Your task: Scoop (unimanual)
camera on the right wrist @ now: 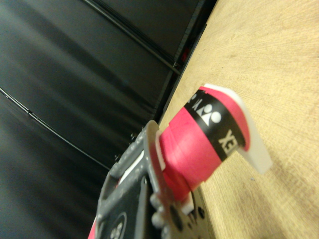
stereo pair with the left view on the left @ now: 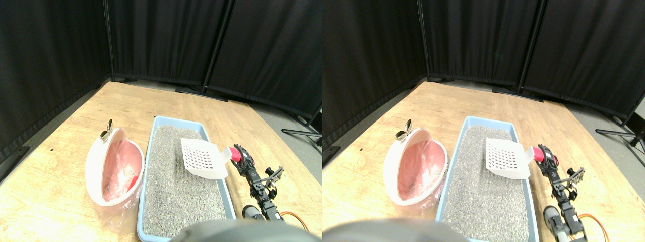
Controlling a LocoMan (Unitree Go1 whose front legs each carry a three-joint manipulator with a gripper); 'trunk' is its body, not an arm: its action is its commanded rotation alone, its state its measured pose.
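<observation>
I see the white scoop (stereo pair with the left view on the left: 202, 158) over the sand in the blue tray (stereo pair with the left view on the left: 160, 122), near its right wall. My right gripper (stereo pair with the left view on the left: 241, 157) looks clamped on its pink handle (camera on the right wrist: 199, 144), fingertips hidden.

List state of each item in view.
Scoop: held by its pink-wrapped handle, raised over the litter, looks empty.
Litter tray: filled with grey litter.
White bin: tilted, pink liner inside.
Right tool: at the handle.
</observation>
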